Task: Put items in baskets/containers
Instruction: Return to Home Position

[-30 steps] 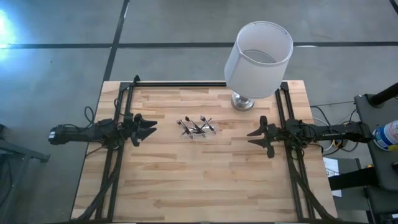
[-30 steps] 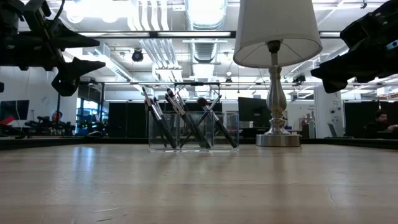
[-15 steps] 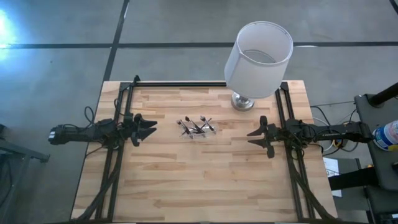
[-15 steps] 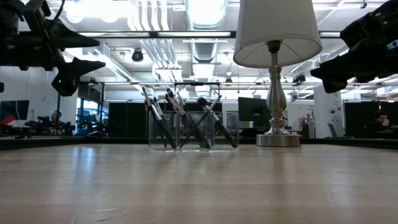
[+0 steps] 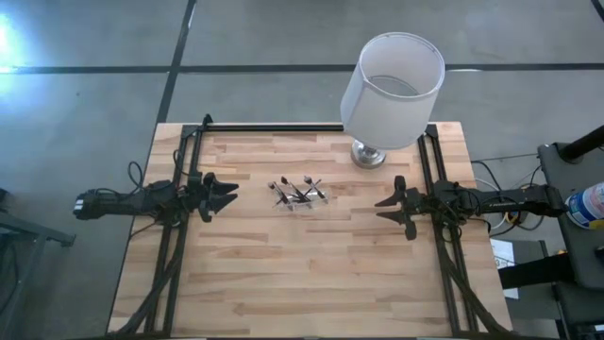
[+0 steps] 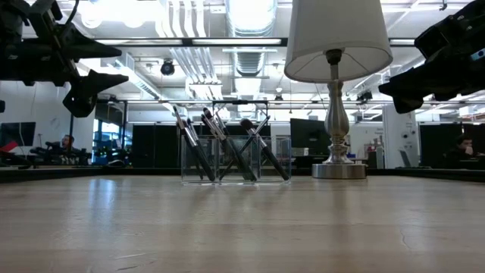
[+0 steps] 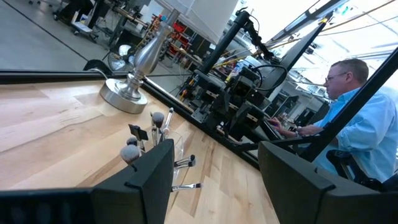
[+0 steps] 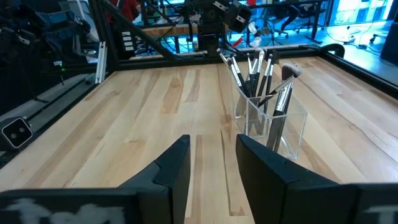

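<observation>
Now the makeup brushes (image 5: 298, 192) are standing in the clear organizer (image 6: 282, 148), while the left gripper (image 5: 231, 196) and right gripper (image 5: 380, 210) are hanging open, holding nothing.

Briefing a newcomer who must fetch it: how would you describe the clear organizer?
Find the white-shaded lamp on the wooden table. Beside its base, toward the left arm, stands the clear organizer. It is the only see-through box, with dark-tipped brushes sticking up.

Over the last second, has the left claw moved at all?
No. In the high view the left claw sits open at the same gap from the clear organizer, with no shift either way.
</observation>
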Tool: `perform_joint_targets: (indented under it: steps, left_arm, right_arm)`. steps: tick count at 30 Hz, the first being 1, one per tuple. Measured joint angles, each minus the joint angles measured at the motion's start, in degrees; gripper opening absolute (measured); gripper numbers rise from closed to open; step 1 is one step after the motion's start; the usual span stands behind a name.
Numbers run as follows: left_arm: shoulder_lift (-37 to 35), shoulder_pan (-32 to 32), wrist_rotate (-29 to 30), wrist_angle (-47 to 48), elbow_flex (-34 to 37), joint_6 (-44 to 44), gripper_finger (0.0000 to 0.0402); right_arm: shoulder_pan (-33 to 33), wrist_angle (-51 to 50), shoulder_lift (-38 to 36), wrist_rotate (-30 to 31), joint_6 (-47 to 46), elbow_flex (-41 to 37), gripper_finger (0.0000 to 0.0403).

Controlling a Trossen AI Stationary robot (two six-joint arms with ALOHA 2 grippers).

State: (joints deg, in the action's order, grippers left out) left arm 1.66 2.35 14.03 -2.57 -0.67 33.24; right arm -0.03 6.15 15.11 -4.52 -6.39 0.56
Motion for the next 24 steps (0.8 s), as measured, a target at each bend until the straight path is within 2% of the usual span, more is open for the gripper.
perform_joint_targets:
  steps: [8,24]
  left_arm:
    - [0.0,0.0,0.0,0.0,0.0,0.0,0.0225]
    - [0.0,0.0,0.0,0.0,0.0,0.0,0.0225]
  right_arm:
    - [0.0,0.0,0.0,0.0,0.0,0.0,0.0132]
    - [0.0,0.0,0.0,0.0,0.0,0.0,0.012]
